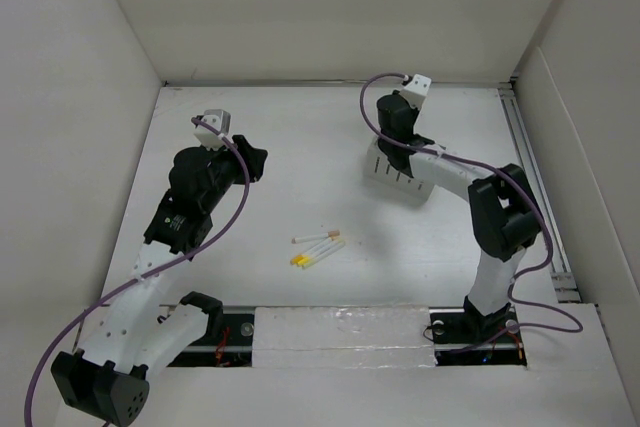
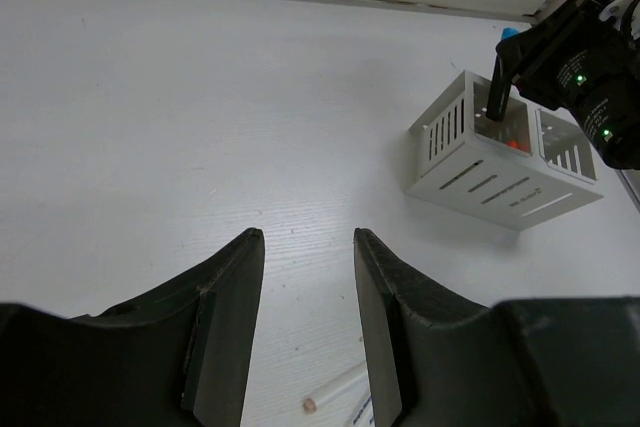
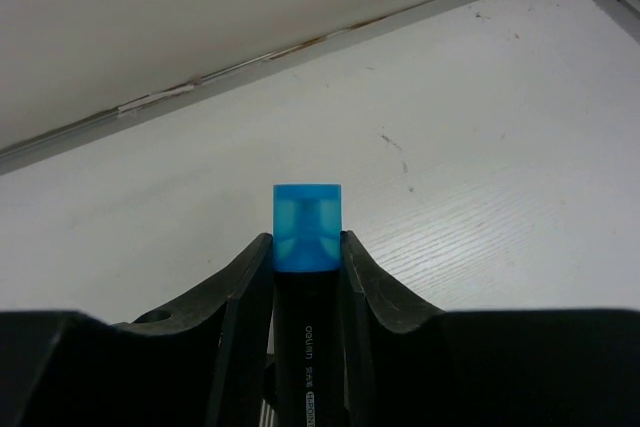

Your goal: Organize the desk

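White desk [image 1: 300, 132], slotted organizer [image 2: 490, 182], loose pens [image 1: 318, 247]

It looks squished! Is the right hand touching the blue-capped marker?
Touching. The right wrist view shows both fingers of the right hand pressed against the sides of the marker, with no gap.

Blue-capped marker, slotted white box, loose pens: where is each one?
blue-capped marker [image 3: 307, 229]: right wrist view, on its blue cap.
slotted white box [image 2: 470, 162]: left wrist view, on its front wall.
loose pens [image 1: 322, 249]: top view, on one pen's white barrel.
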Available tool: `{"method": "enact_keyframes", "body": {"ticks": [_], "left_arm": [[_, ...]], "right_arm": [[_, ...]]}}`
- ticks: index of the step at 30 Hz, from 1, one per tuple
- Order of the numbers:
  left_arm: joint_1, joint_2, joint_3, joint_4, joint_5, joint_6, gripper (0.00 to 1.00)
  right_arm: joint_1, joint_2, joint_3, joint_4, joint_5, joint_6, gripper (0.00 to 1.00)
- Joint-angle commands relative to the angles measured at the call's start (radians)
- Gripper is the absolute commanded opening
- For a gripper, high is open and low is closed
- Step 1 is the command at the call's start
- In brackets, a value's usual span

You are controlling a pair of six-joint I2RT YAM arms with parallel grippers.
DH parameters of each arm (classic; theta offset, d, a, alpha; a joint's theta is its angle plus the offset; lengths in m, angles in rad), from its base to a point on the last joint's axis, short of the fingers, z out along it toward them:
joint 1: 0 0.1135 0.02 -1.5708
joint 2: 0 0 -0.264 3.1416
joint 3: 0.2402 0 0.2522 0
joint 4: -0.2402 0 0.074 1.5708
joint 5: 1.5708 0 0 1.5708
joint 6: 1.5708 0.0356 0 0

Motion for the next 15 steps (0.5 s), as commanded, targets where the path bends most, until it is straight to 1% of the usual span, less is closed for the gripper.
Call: {"method": "enact_keyframes", "body": {"ticks": [1,5,6,10,12,15], "left_arm": [[-0.002,-0.02,0.04,0.03,0.002,0.01,0.37],[-0.002,-0.019,0.04,0.024,0.003,0.01,0.37],[-0.002,-0.027,0.035,0.031,0.005,0.01,0.37],[-0.002,-0.023,0.038,0.027,-0.003,0.008,0.37],[-0.002,-0.023,0.037,0.028,0.022,0.005,0.37],[-0.002,-0.027,0.035,0.036,0.017,0.004,0.37]], "right_arm": [[-0.001,0.009,0.06,0.028,0.078,-0.034,0.1],[0.032,-0.011,0.032,0.056,0.082,-0.038,0.09],[0.061,-0.032,-0.012,0.086,0.116,-0.039,0.08],[0.084,-0.066,-0.067,0.106,0.128,-0.035,0.09],[0.094,-0.079,-0.098,0.115,0.154,-0.035,0.1],[0.103,-0.083,-0.107,0.105,0.168,-0.038,0.11]]}}
